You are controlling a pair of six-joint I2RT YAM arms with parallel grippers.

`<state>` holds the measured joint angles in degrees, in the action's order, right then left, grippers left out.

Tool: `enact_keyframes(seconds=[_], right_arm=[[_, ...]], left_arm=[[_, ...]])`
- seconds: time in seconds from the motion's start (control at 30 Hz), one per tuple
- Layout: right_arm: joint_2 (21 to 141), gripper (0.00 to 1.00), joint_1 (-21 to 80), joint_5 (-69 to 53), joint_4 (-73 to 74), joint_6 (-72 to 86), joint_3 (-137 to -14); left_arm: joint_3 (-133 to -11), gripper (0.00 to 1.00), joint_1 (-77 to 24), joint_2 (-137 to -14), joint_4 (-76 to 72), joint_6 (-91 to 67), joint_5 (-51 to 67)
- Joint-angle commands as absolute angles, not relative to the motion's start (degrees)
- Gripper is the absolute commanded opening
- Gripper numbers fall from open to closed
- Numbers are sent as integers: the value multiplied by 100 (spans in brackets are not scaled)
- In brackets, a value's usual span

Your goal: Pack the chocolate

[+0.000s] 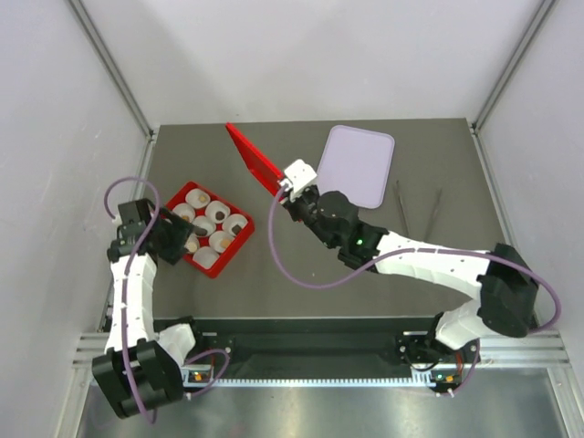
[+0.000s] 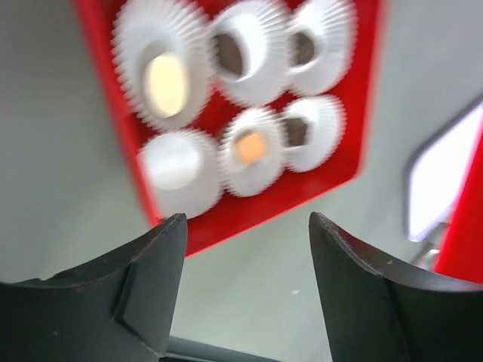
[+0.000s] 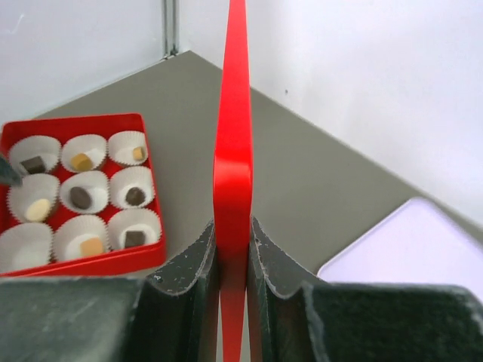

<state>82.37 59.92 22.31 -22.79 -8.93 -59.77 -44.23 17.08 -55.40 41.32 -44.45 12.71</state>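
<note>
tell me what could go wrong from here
The red lid is pinched only at one edge by the right gripper, so it could pivot or slip when moved. The open left gripper sits close to the red box; a nudge could shift it or tip the paper cups.

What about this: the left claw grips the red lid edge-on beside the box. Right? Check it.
Wrong claw: the right claw grips the red lid edge-on beside the box, as the right wrist view shows.
</note>
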Motion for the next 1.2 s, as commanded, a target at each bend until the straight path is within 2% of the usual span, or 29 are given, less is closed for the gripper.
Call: enact_keyframes(seconds=[0.0, 0.17, 0.27, 0.43, 0.63, 0.93, 1.17], right_arm=[[8472, 0, 6161, 2189, -3234, -2029, -6583], [8999, 0, 6319, 2197, -3796, -3153, -6767], [9351, 0, 6337, 2250, -4059, -3541, -6829], [9869, 0, 6354, 2268, -4578, -4287, -6838], [10248, 0, 6363, 2232, -4983, -4842, -6856], [10581, 0, 6653, 2294, -5159, -5404, -6890], [10775, 0, 6995, 2654, -5581, -5950, -6935]], left_arm=[[-5235, 72, 1696, -5931, 4184, -4579, 1652], [-6423, 77, 1714, -6459, 3964, -4842, 2073], [-6890, 81, 1714, -6557, 3149, -5246, 2756], [-6312, 82, 1688, -6626, 674, -6632, 3936], [-5485, 84, 1591, -6838, -649, -7268, 4421], [-5194, 85, 1415, -7040, -1178, -7471, 4745], [-5388, 82, 1397, -6900, -106, -6856, 4614]])
